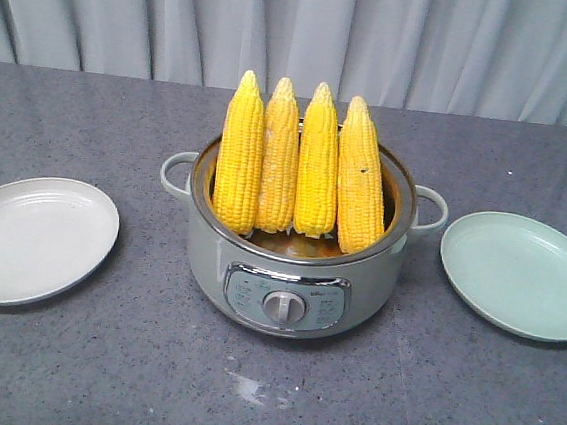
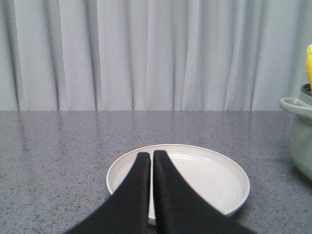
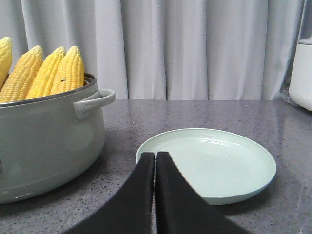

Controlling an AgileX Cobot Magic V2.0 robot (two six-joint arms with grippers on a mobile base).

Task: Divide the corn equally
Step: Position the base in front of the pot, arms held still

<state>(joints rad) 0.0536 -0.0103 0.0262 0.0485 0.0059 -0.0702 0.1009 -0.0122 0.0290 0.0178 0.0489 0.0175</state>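
- The left gripper (image 2: 151, 154) is seen with its fingers pressed together and nothing held between them.
- A white plate (image 2: 204, 180) lies directly beneath and ahead of its tips. No corn is found on that plate.
- The right gripper (image 3: 155, 155) is likewise closed on nothing, with only a thin seam visible between the fingers.
- A green plate (image 3: 219, 165) lies just ahead of it, slightly to its right. This plate also carries nothing.
- The pot (image 1: 294, 264) stands between the two grippers, to the right of the left one and to the left of the right one. It is near each plate but touches neither.
- The corn (image 1: 303, 164) is all inside the pot. Four cobs are counted, standing upright side by side with their tips up, well above the rim.
- No cob is touched by either gripper.
- Progress is judged as nil: no cob has been transferred to a plate.
- An equal share is judged to be two cobs per plate, so four transfers are left.
- The cobs at the ends of the row are judged the easiest to reach, one from each side.
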